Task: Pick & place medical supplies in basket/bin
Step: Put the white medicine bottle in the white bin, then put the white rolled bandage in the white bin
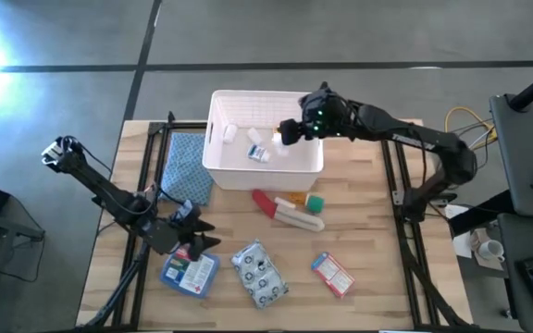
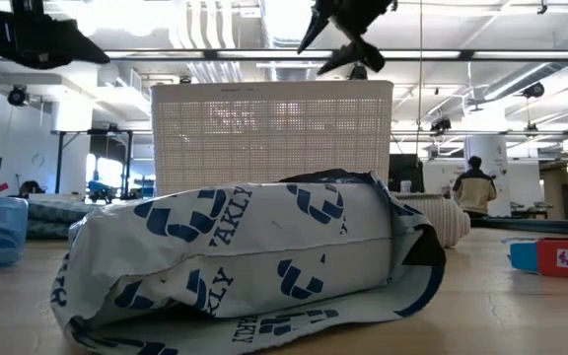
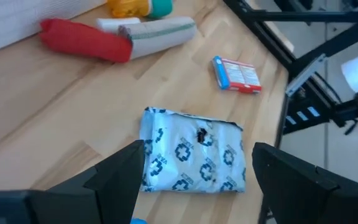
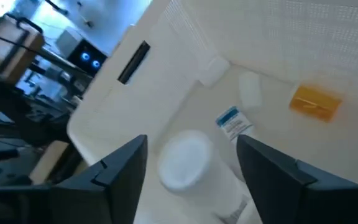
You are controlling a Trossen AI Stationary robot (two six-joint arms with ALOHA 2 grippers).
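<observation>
The white basket stands at the table's far middle and holds a few small supplies. My right gripper hangs open above its right half. A white pill bottle shows between its fingers, apart from both; whether it lies on the basket floor I cannot tell. My left gripper is open at the near left, above the blue packet. The spotted pouch lies flat just beyond its fingers. Red and cream tubes and a red-white packet lie on the table.
A blue checked cloth lies left of the basket. A green-capped item sits by the tubes. Black frame rails run along both table sides. In the low view the pouch fills the foreground before the basket.
</observation>
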